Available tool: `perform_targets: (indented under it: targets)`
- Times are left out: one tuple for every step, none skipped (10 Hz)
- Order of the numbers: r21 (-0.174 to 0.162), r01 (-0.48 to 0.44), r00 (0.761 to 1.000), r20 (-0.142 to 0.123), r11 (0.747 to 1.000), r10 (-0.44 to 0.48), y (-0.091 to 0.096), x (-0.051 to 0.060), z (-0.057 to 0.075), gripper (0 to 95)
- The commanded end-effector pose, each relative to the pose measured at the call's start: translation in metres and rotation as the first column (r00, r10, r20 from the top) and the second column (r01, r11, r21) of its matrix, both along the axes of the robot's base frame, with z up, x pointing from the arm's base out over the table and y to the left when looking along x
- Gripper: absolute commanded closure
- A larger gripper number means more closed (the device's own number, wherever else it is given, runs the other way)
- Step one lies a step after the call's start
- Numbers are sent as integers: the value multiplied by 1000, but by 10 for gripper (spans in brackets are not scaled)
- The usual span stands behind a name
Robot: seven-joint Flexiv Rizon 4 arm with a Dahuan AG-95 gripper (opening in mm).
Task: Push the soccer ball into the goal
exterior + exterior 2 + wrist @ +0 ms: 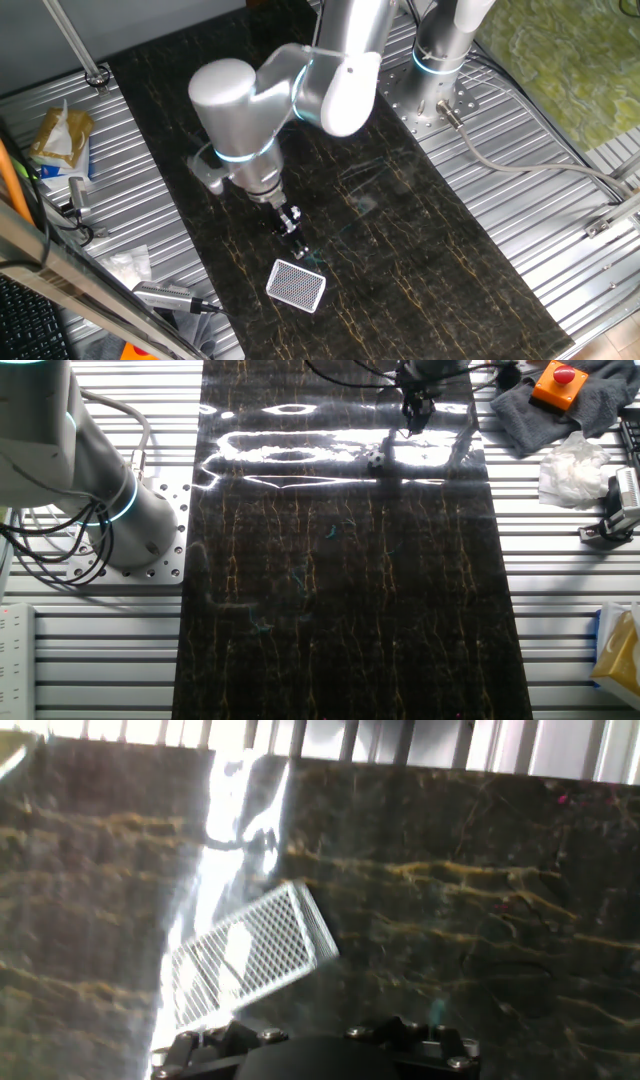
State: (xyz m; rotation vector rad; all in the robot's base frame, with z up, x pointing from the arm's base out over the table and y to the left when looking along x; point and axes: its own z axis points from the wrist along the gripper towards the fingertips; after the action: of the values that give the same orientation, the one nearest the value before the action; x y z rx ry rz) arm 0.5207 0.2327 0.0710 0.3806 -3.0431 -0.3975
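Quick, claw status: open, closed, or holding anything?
Claw: open. Nothing visibly held; it hangs beside the goal.

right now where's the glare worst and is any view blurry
Other fixed view: bright glare streaks across the far end of the dark table, around the soccer ball. Hand view: soft and motion-blurred, a glare band washing over the goal. First fixed view: even light, sharp.

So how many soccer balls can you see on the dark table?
1. The soccer ball sits on the dark table near the tool, visible only in the other fixed view; more could be hidden behind the arm.
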Motion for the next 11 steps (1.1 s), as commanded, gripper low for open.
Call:
perform_targets:
  targets:
    - [-138, -51, 998, 38, 989, 57, -5, -18, -2, 0]
    - [-152, -57, 997, 39, 987, 64, -7, -23, -2, 0]
    - [-156, -60, 997, 38, 986, 66, -9, -26, -1, 0]
    - [-156, -63, 997, 39, 986, 69, -13, -33, -1, 0]
    - [-156, -64, 997, 40, 986, 71, -16, -37, -1, 0]
    - [-154, -64, 996, 45, 986, 71, -20, -43, -3, 0]
    - [-147, -66, 995, 59, 987, 75, -24, -47, -7, 0]
    - [-132, -71, 993, 82, 989, 82, -28, -50, -14, 0]
    - [-119, -77, 991, 97, 990, 88, -31, -51, -19, 0]
    - [-106, -78, 991, 102, 991, 89, -36, -54, -24, 0]
    - [-98, -80, 990, 108, 992, 90, -39, -57, -26, 0]
